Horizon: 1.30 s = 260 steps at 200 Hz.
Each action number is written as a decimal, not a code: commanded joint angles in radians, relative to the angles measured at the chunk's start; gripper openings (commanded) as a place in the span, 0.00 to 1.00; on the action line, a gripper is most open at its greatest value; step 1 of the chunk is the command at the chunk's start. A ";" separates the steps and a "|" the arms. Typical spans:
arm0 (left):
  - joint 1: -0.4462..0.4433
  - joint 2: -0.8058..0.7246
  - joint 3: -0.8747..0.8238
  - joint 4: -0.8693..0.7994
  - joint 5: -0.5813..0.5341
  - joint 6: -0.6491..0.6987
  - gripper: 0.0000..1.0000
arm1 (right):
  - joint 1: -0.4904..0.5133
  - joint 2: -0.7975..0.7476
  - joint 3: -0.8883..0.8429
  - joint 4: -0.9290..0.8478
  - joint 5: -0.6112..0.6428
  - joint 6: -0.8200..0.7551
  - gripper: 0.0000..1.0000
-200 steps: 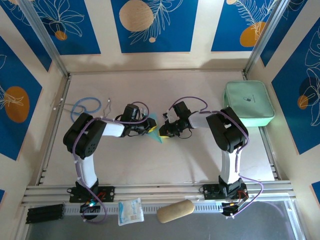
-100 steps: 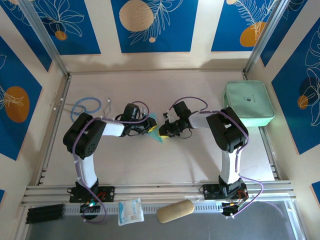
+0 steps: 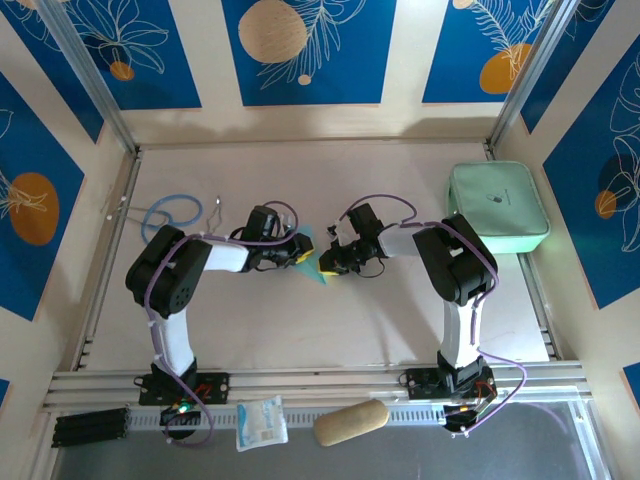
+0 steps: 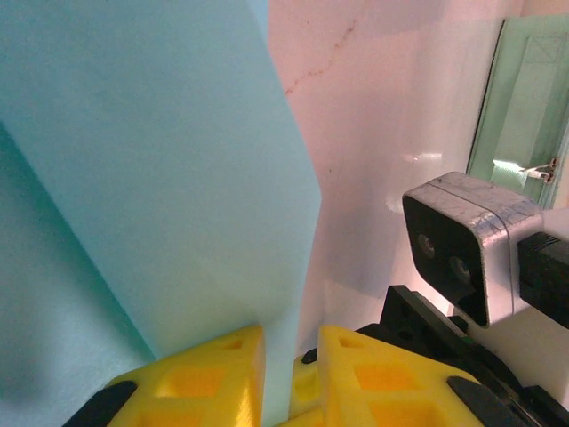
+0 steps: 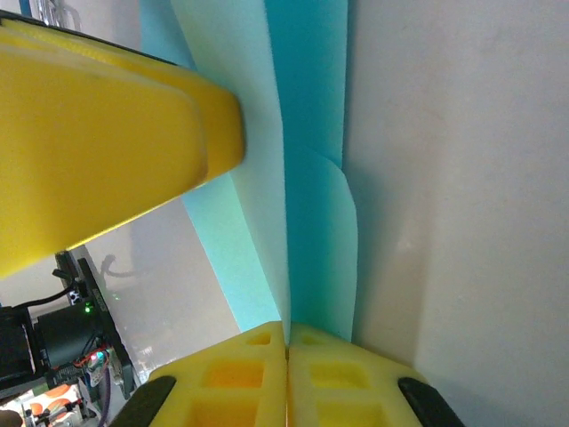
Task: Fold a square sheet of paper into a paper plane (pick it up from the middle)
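Top external view: the desk (image 3: 300, 310) lay bare across its near half and behind the arms. A mint-green case (image 3: 498, 208) sat against the right edge and a blue cable loop (image 3: 170, 212) lay near the left edge. Panelled walls with blue prints closed in three sides. The left gripper (image 3: 300, 255) and right gripper (image 3: 328, 262) met mid-desk at the light-blue paper (image 3: 318, 268), folded and narrow.

Left wrist view: the paper (image 4: 160, 178) rose as a broad creased sheet above pale desk. The left gripper (image 4: 292, 378) stood narrow, with the paper's lower edge running into the gap. Firm clamping could not be confirmed. The right arm's camera housing (image 4: 462, 245) stood close by.

Right wrist view: the right gripper (image 5: 286, 382) was closed on the paper's (image 5: 311, 133) fold. One yellow finger (image 5: 107, 151) of the left gripper touched the sheet's side.
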 commanded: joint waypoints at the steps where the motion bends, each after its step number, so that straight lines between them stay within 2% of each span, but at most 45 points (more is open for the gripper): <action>1: 0.014 -0.041 -0.005 0.021 0.024 0.020 0.23 | -0.019 0.005 -0.030 -0.023 0.028 0.013 0.08; 93: 0.014 0.021 0.021 0.035 0.051 0.019 0.22 | -0.030 0.010 -0.040 -0.016 0.019 0.015 0.08; 168: 0.011 0.053 0.073 -0.032 0.045 0.035 0.21 | -0.029 -0.015 -0.020 -0.040 0.020 0.009 0.15; 260: 0.011 0.060 0.092 -0.072 0.038 0.045 0.21 | -0.027 -0.124 -0.053 -0.059 0.052 0.042 0.24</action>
